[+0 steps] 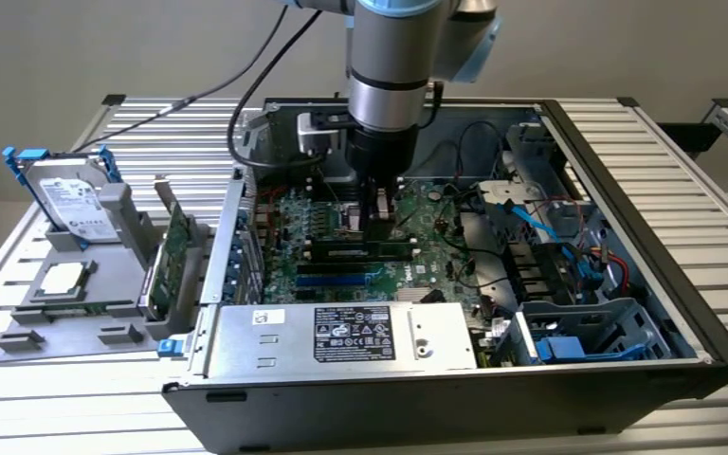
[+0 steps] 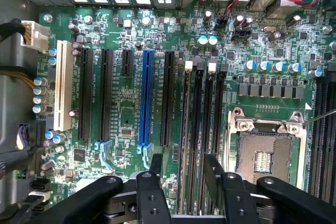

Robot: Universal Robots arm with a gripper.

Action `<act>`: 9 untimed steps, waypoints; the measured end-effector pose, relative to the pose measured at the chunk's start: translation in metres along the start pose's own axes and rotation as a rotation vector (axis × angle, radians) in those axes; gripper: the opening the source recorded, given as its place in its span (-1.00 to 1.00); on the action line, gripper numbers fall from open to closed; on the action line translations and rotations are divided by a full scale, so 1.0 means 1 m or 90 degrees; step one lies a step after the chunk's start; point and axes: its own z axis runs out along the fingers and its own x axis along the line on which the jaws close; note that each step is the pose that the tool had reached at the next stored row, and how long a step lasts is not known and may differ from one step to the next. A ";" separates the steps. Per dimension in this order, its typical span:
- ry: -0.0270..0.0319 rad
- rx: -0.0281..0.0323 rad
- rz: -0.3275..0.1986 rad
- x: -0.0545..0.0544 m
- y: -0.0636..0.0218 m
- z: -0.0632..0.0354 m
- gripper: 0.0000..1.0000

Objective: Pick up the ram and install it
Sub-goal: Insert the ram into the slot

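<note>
Pincer (image 2: 182,163) spread wide, ram (image 1: 371,248) just beneath

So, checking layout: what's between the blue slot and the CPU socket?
Wrist view: one black slot, then the long memory slots, separate blue slot from CPU socket.

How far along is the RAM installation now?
Done, apparently: the ram seems to stand in one of the memory slots. In hand: nothing; the gripper is open right above it. Left: whether it is fully latched cannot be told.
</note>
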 end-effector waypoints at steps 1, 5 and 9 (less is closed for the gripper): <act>0.0000 -0.0006 0.000 0.000 0.0003 -0.0026 -0.10; -0.0002 -0.0052 0.000 0.001 0.0007 -0.0103 -0.39; -0.0004 -0.0084 0.000 0.001 0.0007 -0.0110 -0.75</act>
